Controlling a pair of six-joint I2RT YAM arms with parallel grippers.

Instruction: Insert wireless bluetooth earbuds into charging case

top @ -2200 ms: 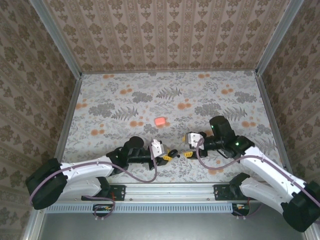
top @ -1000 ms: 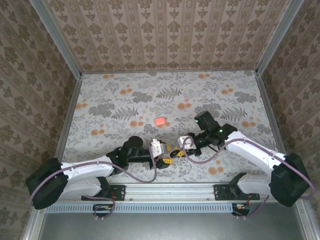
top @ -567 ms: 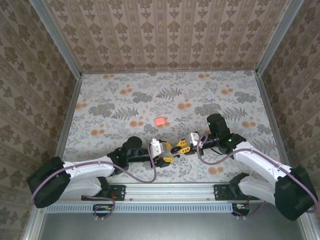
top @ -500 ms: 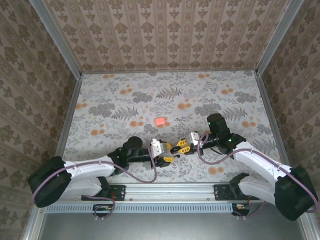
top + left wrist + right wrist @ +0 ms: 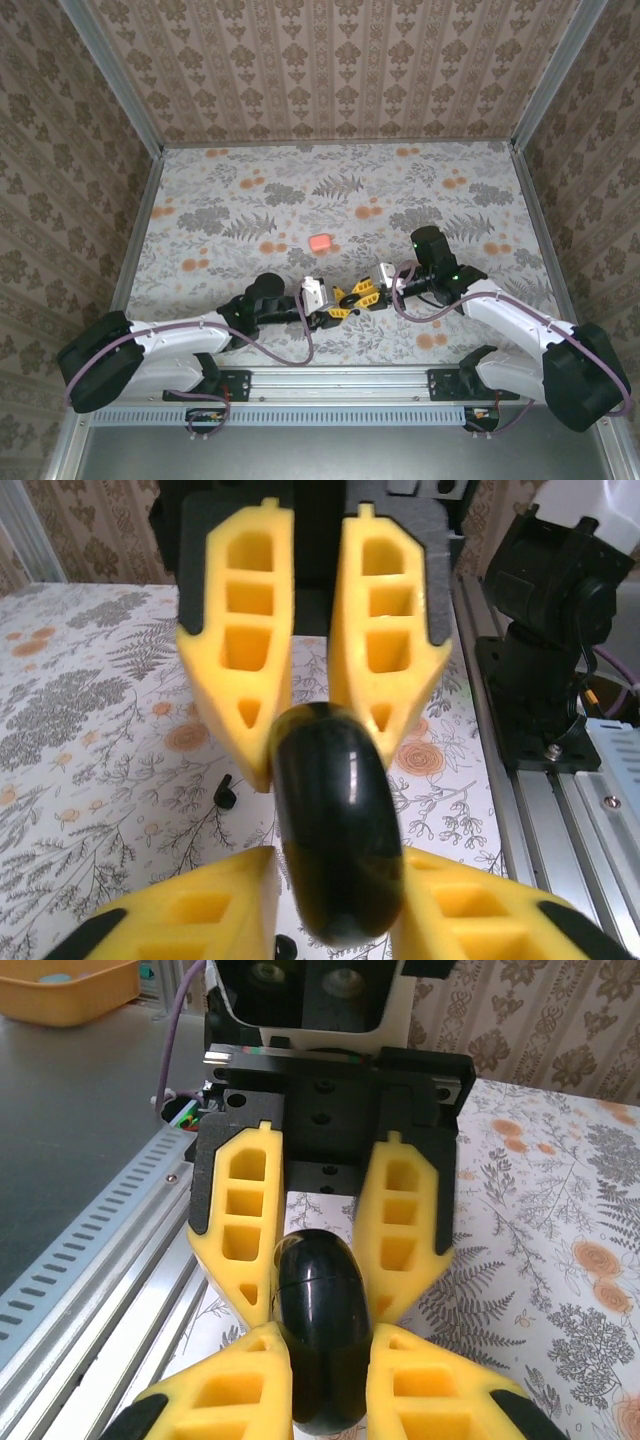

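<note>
Grip on the black charging case (image 5: 318, 1320) is not shared. The right end effector (image 5: 366, 296) is clamped tight on one end of it. The left end effector (image 5: 338, 310) faces it tip to tip, and its yellow fingers (image 5: 215, 905) are still closing around the other end. The case is a glossy oval, held clear of the tabletop (image 5: 250, 200). Its long axis runs straight along the line from one end effector to the other, so each faces its own half.

No earbud sits in either end effector. In the left wrist view a tiny black earbud (image 5: 225, 793) lies on the tabletop below the right end effector's fingertips, off to the side away from the aluminium rail (image 5: 545, 810). A second black speck (image 5: 285, 946) shows just under the left end effector; it is too small to say if it is another bud. A small salmon-pink item (image 5: 320, 242) rests farther out, well beyond both end effectors and a little nearer the left one. Whether it is a bud or a case I cannot tell.

My reading is that the case is being passed over or pulled open, with no bud inserted yet. The black bud lies almost directly beneath the meeting point, so either arm could reach it once free.
</note>
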